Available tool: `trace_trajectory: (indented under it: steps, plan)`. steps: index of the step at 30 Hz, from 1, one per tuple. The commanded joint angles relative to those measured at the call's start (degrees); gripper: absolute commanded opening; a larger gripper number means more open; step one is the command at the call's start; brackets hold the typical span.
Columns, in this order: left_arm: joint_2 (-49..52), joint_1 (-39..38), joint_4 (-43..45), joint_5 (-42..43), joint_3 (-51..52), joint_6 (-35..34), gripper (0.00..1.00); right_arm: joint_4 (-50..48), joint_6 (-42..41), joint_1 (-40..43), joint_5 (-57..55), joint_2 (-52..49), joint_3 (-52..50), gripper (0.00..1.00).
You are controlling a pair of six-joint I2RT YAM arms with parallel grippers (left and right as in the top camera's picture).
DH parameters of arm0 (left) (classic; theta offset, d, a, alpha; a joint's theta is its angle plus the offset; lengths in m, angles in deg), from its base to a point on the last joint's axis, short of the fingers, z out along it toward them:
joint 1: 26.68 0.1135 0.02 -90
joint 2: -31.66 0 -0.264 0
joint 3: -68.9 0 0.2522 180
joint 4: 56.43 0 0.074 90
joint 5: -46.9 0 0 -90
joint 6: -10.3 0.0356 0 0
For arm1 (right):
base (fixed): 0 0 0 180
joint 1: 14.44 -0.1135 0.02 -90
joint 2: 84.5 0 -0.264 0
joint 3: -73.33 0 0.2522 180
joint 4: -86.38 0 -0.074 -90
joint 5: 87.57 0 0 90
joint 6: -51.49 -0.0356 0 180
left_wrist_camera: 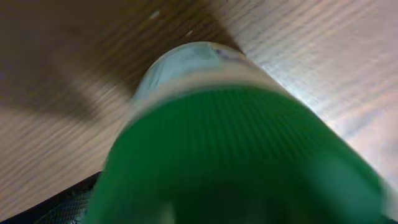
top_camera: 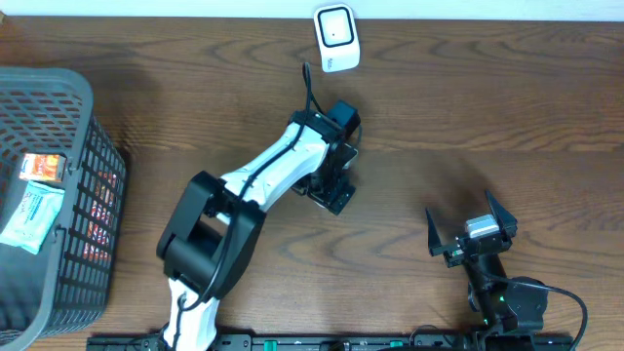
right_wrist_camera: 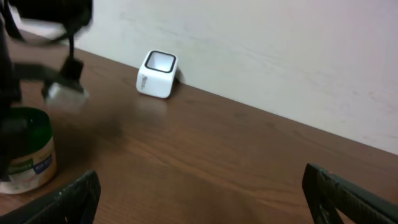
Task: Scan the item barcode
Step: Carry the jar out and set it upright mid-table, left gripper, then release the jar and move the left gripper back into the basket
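Right fingers (right_wrist_camera: 71,199) spread over wood-grain table (right_wrist_camera: 217,162), white wall (right_wrist_camera: 280,50) behind.

A dark brown wooden table (top_camera: 526,117) takes up nearly everything in sight, its wavy grain running long from side to side. Along its far edge it meets a pale, off-white wall (right_wrist_camera: 280,50), plain and faintly mottled, seen from overhead only as a thin light strip. The light is soft and even. Close to the surface in the left wrist view, a whitish sheen washes over one patch of the wood, and blurred dark shadows lie across the boards beside it
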Motion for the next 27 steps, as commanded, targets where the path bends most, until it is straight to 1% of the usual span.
trace_trajectory:
  steps: [1, 6, 12, 15, 20, 27]
  plan:
    - [-9.2, -0.1, -1.2, -1.8, -0.7, 0.9, 0.95, 0.3, -0.9, 0.4, -0.1, 0.3, -0.1, 0.99]
    - [-22.7, 0.1, -2.3, -2.7, -1.0, 0.5, 0.95, 0.3, -0.9, 0.4, -0.1, 0.3, -0.1, 0.99]
    - [-40.2, 0.8, -0.7, -2.9, -1.2, 0.5, 0.95, 0.3, -0.9, 0.4, -0.1, 0.3, -0.1, 0.99]
    - [-47.3, 1.8, -0.1, -3.2, -1.2, 0.1, 0.95, 0.3, -0.9, 0.4, -0.1, 0.3, -0.1, 0.99]
    - [-54.1, 3.9, -0.2, -8.8, -1.2, -3.5, 0.95, 0.3, -0.9, 0.3, -0.1, 0.2, -0.1, 0.99]
    - [-55.5, 6.6, 0.3, -9.2, -1.2, -5.6, 0.95, 0.3, -0.9, 0.3, -0.1, 0.2, -0.1, 0.99]
